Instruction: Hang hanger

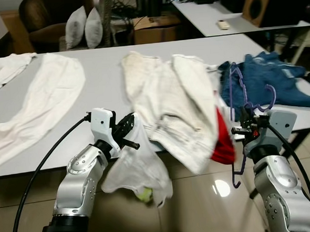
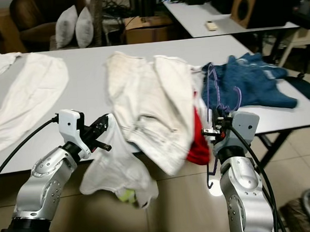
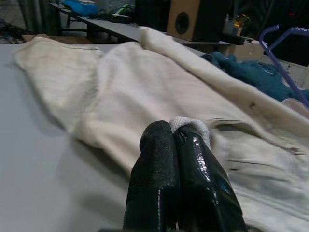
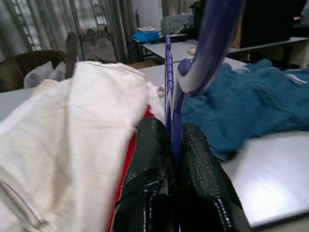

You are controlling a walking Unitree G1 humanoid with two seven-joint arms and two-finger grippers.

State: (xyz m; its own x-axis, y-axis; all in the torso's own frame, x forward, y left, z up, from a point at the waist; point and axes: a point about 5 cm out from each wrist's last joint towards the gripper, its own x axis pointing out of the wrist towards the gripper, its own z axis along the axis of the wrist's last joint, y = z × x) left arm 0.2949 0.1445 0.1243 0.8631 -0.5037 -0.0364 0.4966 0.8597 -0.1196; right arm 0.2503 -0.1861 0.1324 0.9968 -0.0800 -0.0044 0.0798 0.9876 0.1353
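In the left eye view the left gripper [image 1: 129, 129] sits at lower left of the frame, its black fingers pressed together on a fold of a thin white garment [image 1: 168, 112], which hangs in front of the grey table's near edge and sags toward the tiled floor [image 1: 203, 207]; holding the cloth up like this seems meant to keep it taut and reachable for the hanger. At lower right the right gripper [image 1: 246, 129] is clamped on the purple hanger [image 1: 237, 98], which stands roughly upright, the end of one arm dipping below the table edge; the upright pose looks chosen so an arm of it can be fed into the garment. A red piece of cloth [image 1: 223, 138] hangs between garment and hanger; a blue denim garment [image 1: 271, 80] lies behind at right, and white clothes [image 1: 38, 102] lie at left.

The right eye view shows the same layout shifted leftward; the hanger [image 2: 215, 91] stands just beside the cream garment's right edge, whether touching I cannot tell.

In the left wrist view the two fingers [image 3: 159, 183] fill the lower centre, shut on a grey-white hem; the cream cloth spreads beyond, with the hanger at upper right.

In the right wrist view the fingers [image 4: 147, 164] at lower centre pinch the hanger's purple bar, which rises to the top of the frame; cream cloth lies left, denim right.
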